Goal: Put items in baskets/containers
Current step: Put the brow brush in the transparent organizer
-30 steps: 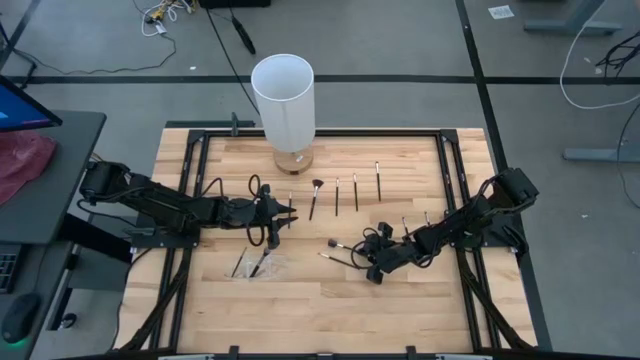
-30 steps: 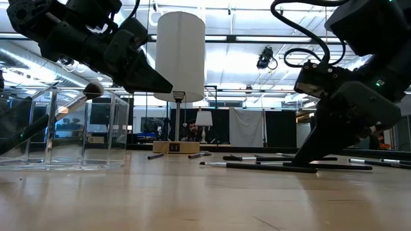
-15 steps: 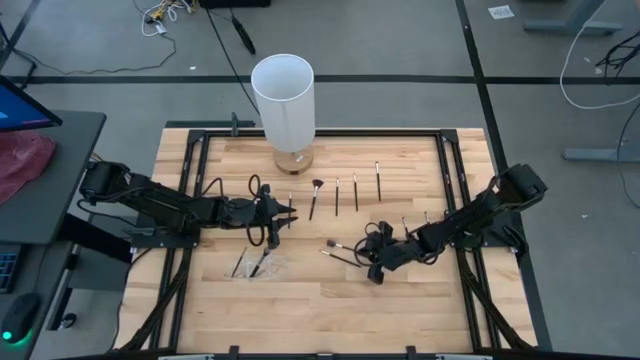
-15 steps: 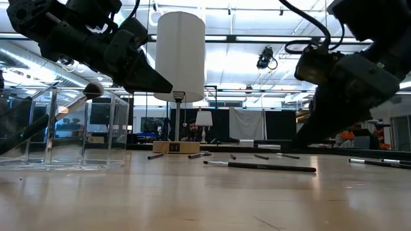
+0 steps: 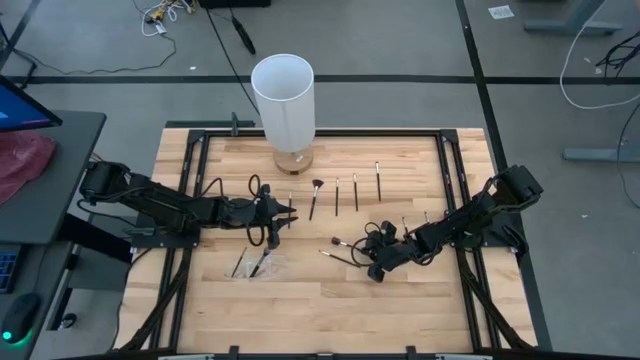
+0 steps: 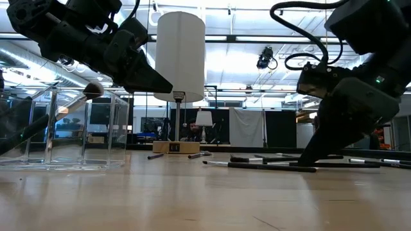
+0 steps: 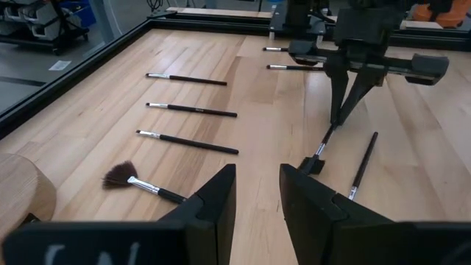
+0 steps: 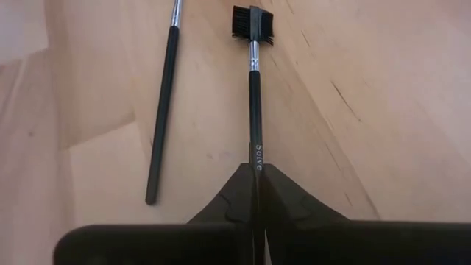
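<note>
A thin black brush (image 8: 254, 110) with a square comb tip lies flat on the table (image 5: 420, 300), and the right gripper (image 5: 372, 262) is pinched tight on its handle end, low at the wood near the middle of the table, a bit toward the right edge. A second dark brush (image 8: 162, 110) lies just beside it, not touching. More brushes lie in a short row (image 5: 355, 190) closer to the far edge, and a fan brush (image 7: 136, 180) with spread bristles lies second from the left in that row. The clear box (image 6: 61, 128) stands on the left half of the table, toward the near edge, with a few brushes (image 5: 250, 263) already leaning inside it. The left gripper (image 5: 287, 214) hangs in the air over the table, between the clear box and the row of brushes, with its two fingers (image 7: 213, 206) a little apart and nothing between them. A tall white tube (image 5: 283, 100) stands on a round wooden base at the far edge.
</note>
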### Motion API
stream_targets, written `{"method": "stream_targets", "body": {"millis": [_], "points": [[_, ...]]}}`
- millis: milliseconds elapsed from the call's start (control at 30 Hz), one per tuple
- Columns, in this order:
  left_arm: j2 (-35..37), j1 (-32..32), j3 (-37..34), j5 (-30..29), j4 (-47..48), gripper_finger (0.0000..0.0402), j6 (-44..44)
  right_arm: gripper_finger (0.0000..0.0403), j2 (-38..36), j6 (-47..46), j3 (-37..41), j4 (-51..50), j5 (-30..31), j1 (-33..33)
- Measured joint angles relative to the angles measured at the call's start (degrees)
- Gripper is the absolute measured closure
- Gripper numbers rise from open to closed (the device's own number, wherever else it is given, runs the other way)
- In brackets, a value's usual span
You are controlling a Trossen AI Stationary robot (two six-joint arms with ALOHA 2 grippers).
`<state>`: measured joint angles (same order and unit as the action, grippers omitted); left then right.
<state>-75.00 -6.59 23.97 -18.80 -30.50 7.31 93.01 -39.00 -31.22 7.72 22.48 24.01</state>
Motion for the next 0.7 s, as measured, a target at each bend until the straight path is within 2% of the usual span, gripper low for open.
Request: {"method": "stream_targets", "body": {"millis": [167,467,700], "points": [[0.0,0.0,0.0,0.0,0.0,0.0291,0.0,0.0381,0.3,-1.0,-0.1,0.0,0.1,0.0],[0.0,0.0,0.0,0.0,0.0,0.0291,0.0,0.0347,0.3,-1.0,-0.1,0.0,0.0,0.0],[0.0,0.0,0.0,0.0,0.0,0.0291,0.0,0.0347,0.3,-0.9,-0.1,-0.1,0.0,0.0]]}}
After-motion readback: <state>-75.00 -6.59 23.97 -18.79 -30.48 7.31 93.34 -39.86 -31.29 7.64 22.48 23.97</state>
